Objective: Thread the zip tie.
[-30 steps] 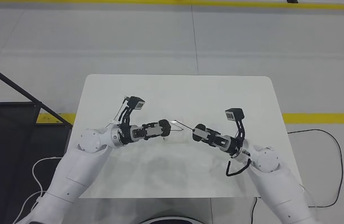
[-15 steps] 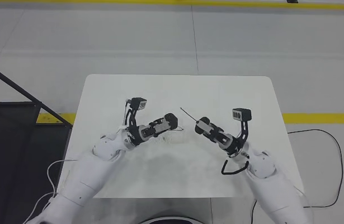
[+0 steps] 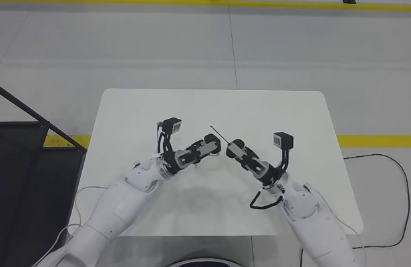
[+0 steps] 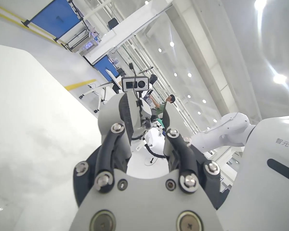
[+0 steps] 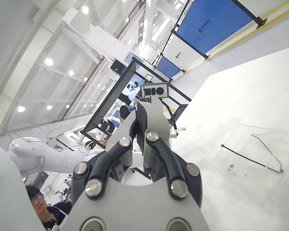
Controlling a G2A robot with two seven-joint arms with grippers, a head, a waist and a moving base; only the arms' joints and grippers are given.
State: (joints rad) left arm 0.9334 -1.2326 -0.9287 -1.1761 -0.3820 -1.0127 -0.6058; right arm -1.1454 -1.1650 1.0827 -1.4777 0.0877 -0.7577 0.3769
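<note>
1. The table (image 3: 285, 113) is staying as it was. The two arms are the things shifting: over the last second both are swinging forward over it, away from the robot's body.
2. The left gripper (image 3: 210, 143) and the right gripper (image 3: 232, 147) are drawing near each other. They are now facing tip to tip, close but not touching.
3. In its wrist view the left gripper's fingers (image 4: 125, 111) are standing apart with daylight between them, and they are carrying nothing that I can make out.
4. The right gripper's fingers (image 5: 141, 121) are pressing flat together and seemingly pinching one end of the zip tie (image 3: 220, 135). The pinch itself is too thin to confirm in the wrist view.
5. A clear sheet (image 5: 238, 140) is lying on the table beside and below the right gripper, with two spare ties (image 5: 243, 156) resting on it, untouched.
6. A second ago the zip tie was lying almost level between the two grippers. Now it is sticking out of the right gripper's tip at a slant, with its free end passing just beyond the left gripper's tip and well above the table.
7. Judging from this, the threading is not happening yet. The right arm is re-aiming the free end, and the open left gripper is waiting to receive or steady it.
</note>
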